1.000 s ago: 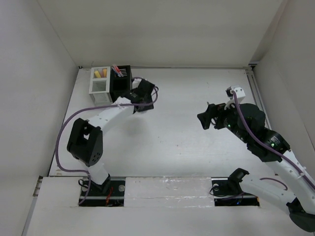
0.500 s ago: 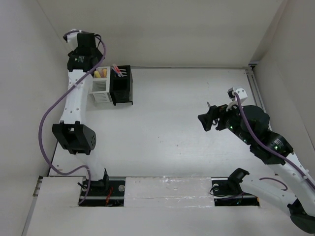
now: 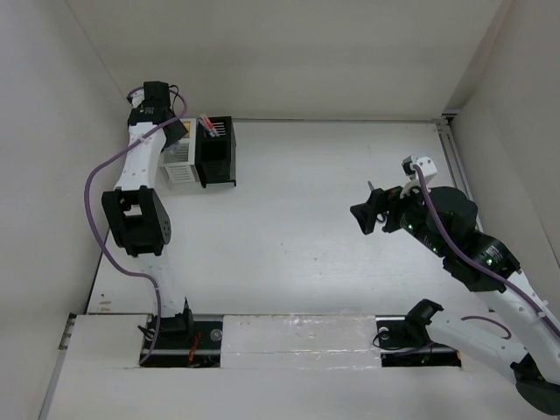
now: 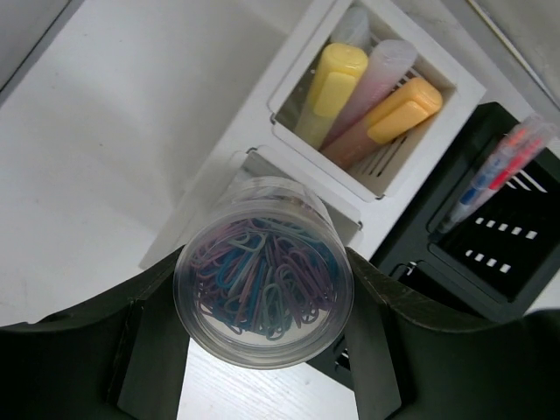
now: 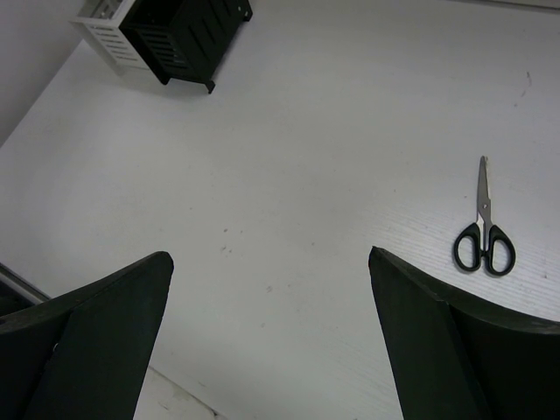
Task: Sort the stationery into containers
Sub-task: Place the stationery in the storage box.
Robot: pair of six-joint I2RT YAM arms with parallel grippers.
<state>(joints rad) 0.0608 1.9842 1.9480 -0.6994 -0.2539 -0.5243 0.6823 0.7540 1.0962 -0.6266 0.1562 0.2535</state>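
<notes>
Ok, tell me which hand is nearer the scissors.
Right. The right hand hangs open near the scissors; the left hand is far off over the white box, gripping a paperclip tub.

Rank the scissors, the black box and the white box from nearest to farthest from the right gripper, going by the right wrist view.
1. Scissors, lying just to the right of the open right gripper.
2. Black box, far off at the upper left.
3. White box, joined to the black box's left side, farthest.
</notes>
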